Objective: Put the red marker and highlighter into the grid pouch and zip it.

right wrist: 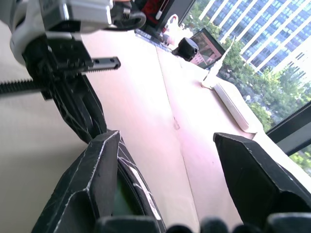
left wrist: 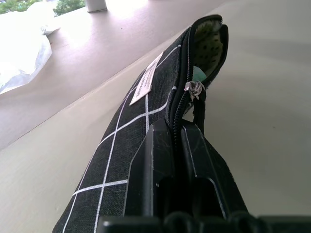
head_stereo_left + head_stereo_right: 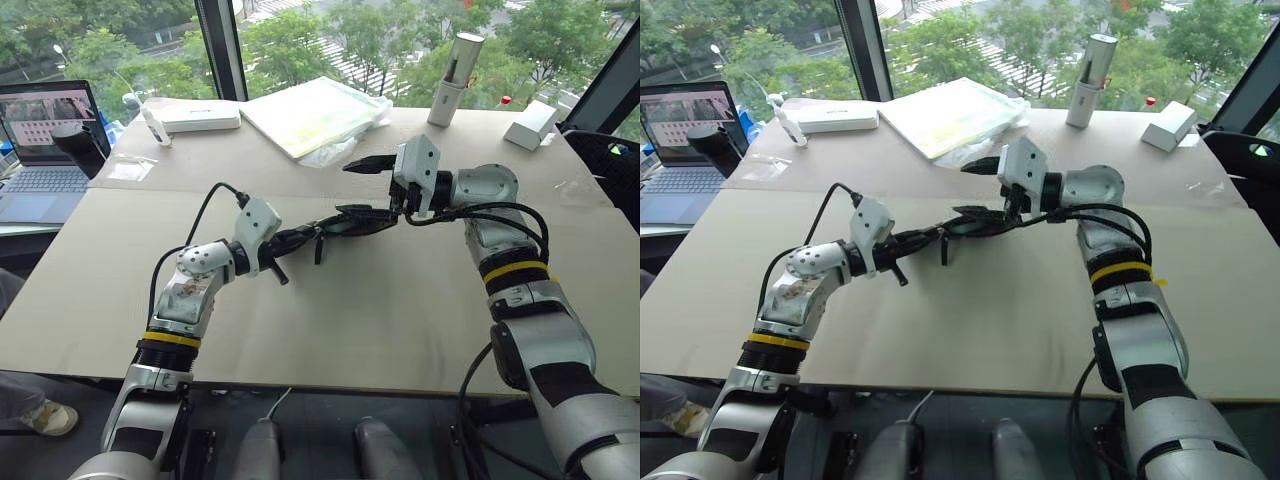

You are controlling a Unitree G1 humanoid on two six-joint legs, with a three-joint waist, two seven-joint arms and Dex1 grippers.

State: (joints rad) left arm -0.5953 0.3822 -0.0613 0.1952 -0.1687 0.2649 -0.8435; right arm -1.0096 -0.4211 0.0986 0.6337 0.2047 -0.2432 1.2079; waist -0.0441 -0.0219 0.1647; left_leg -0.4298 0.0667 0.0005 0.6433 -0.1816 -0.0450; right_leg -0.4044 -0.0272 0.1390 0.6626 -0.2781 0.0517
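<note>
Left gripper clamped on grid pouch | black fabric, white lines, zipper part-open | right gripper spread wide, empty

Head stereo pair: above, facing forward-down over table. Wrist cams: close, sighting along own fingers. Shared between all: grid pouch, ahead of left gripper.
</note>
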